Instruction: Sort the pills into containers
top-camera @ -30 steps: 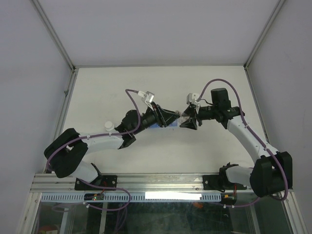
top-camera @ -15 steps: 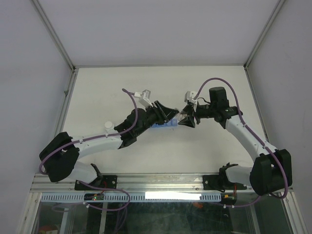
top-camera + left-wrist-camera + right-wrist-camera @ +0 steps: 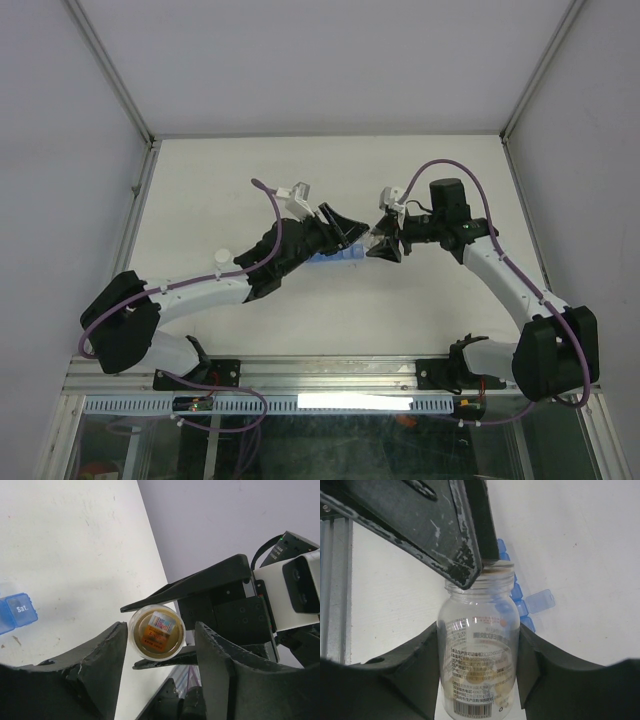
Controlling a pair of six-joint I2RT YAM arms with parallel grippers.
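Observation:
A small clear bottle (image 3: 479,645) with a printed label is held level over the table, and my right gripper (image 3: 479,630) is shut on its body. Pale tan pills (image 3: 500,688) lie in its lower part. My left gripper (image 3: 161,632) is open around the bottle's far end (image 3: 156,632), with a gap at its right finger (image 3: 220,665). One left finger (image 3: 455,540) overlaps the bottle's rim in the right wrist view. The blue containers (image 3: 521,606) lie on the table beyond, one lid open (image 3: 540,601). In the top view both grippers (image 3: 345,228) (image 3: 383,247) meet above the containers (image 3: 330,258).
A compartment marked "Sat." (image 3: 20,611) shows at the left of the left wrist view. A small white cap (image 3: 223,257) rests on the table beside the left forearm. The white table (image 3: 450,170) is bounded by metal rails and grey walls.
The left gripper has stayed nearly in place and its jaws have widened a little around the bottle's end. The right gripper has shifted slightly left, still holding the bottle.

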